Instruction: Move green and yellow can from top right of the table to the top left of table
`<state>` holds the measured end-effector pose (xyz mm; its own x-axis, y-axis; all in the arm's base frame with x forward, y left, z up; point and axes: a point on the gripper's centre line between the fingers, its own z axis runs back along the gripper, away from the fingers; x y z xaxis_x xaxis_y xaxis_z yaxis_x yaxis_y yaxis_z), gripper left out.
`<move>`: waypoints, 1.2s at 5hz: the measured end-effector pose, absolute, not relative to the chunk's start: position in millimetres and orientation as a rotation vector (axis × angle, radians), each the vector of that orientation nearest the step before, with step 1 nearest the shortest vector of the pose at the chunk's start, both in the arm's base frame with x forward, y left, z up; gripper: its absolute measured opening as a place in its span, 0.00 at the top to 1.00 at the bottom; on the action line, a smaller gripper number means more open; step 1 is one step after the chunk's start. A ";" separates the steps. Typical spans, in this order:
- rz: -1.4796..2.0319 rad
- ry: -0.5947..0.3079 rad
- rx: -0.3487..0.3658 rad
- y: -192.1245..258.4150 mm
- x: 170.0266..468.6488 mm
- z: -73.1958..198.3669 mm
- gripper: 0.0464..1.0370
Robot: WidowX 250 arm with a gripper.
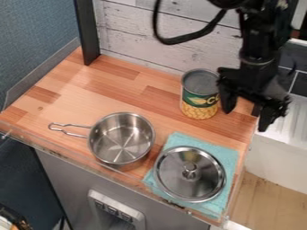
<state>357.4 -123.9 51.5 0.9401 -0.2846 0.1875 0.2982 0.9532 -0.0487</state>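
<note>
Camera view: the can [199,96] is just to the left of the gripper [247,117], and a bit nearer the wall [138,31]. It is on the table [114,85], at the back and over to the right. The can stands up tall, with its flat end on the wood, so its long way goes straight up and down. The gripper's fingers [228,103] are spread apart with nothing held in them. The finger by the can is right next to it, but I can't tell if they touch. The can looks to be outside the two fingers, not in the gap.

So I think the gripper has to go left, toward the can, and get one finger on each side of it. If it just slides over low down, that near finger could bump the can and tip it. Going up a little first may be safer. After that, the can has to go to the back left part of the table.

There is one arm [258,42], so no other one is nearer. It has one gripper with two fingers. Now count the rest: one can, one pot [120,139], one lid [180,175] and one blue cloth [183,139]. The lid is on the cloth, and the pot sits beside them.
</note>
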 end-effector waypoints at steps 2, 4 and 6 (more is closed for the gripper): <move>-0.270 -0.188 -0.119 -115.7 393.9 45.5 0.04; -0.270 -0.180 -0.085 -103.5 395.3 43.2 0.04; -0.127 -0.113 -0.037 -39.7 385.2 24.4 0.04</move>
